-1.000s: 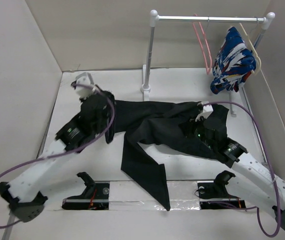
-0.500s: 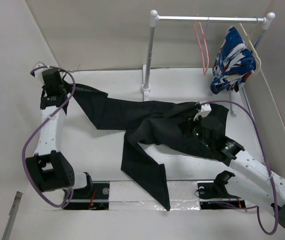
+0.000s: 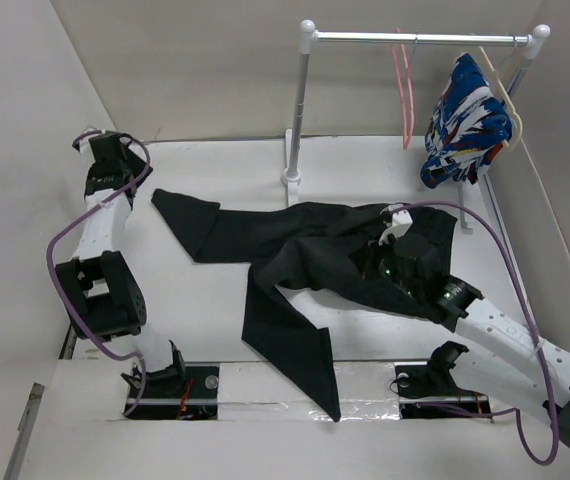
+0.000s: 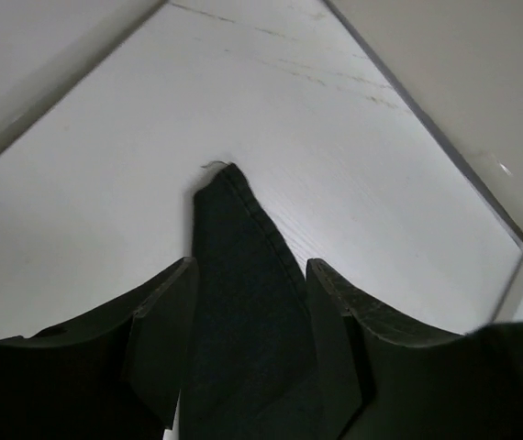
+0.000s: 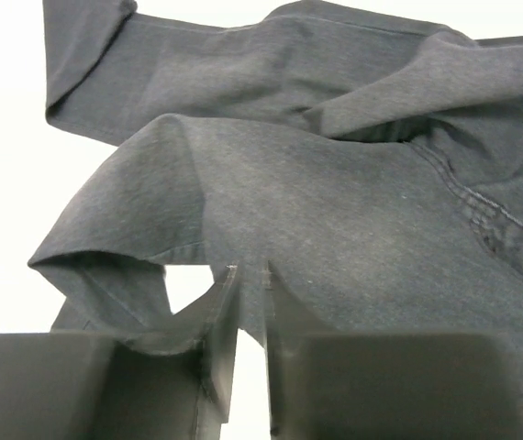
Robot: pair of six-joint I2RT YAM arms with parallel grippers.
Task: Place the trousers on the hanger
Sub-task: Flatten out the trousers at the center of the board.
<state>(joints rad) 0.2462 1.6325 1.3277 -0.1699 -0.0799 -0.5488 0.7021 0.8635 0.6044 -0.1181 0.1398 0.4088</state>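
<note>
My L fingers (image 4: 250, 275) wide, trousers (image 4: 243, 215) leg tip dead ahead, lengthwise; R fingers (image 5: 250, 275) narrow, above them, nearer hanger (image 3: 403, 85).

Robotics lab test cell is indicated. A white table (image 3: 215, 300) is boxed in on three sides by plain beige walls (image 3: 195, 60), and a left arm (image 3: 100, 230) and a right arm (image 3: 495, 330) are bolted at its near edge, with purple cables (image 3: 58, 255) left looping in the open. A small rack (image 3: 305, 100) is set at the far side, hung with a pink hanger (image 3: 402, 90) and a patterned garment (image 3: 465, 120), and black trousers (image 3: 305, 260) are laid out on the table as a staged prop.
</note>
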